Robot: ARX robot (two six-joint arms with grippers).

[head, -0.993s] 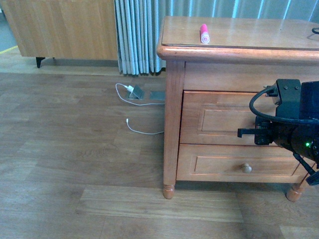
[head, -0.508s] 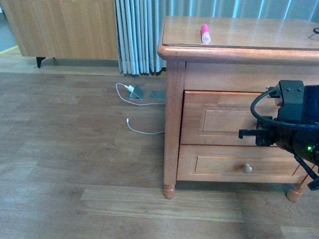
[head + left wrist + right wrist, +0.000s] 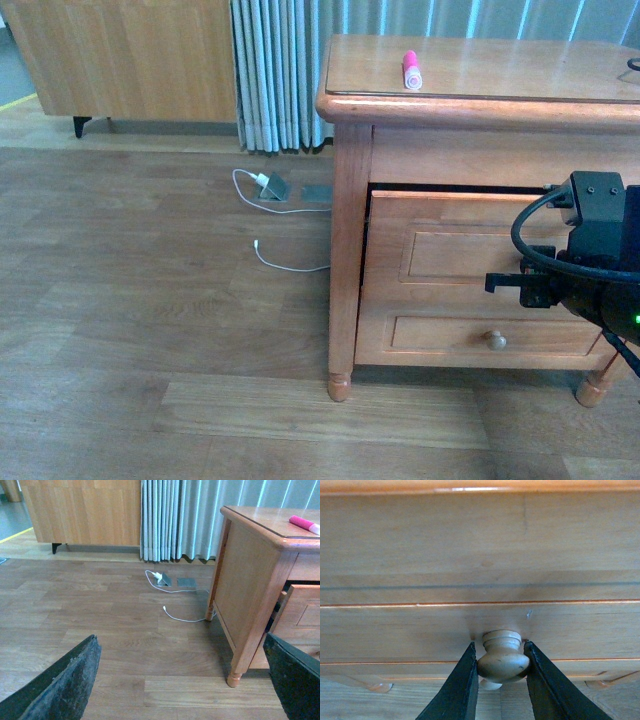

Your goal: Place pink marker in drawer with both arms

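Left wrist view: the flat black left gripper (image 3: 180, 640) is hanging over the brown wooden floor (image 3: 100, 630), jaws spread wide and gripping nothing. Further right, the short bright pink marker (image 3: 410, 69) is lying on top of the honey-brown wooden cabinet (image 3: 345, 250), whose wide top drawer (image 3: 450, 255) is standing slightly ajar. The black right gripper (image 3: 500, 650) is clamping its jaws around the drawer's small round pale knob (image 3: 503, 662).
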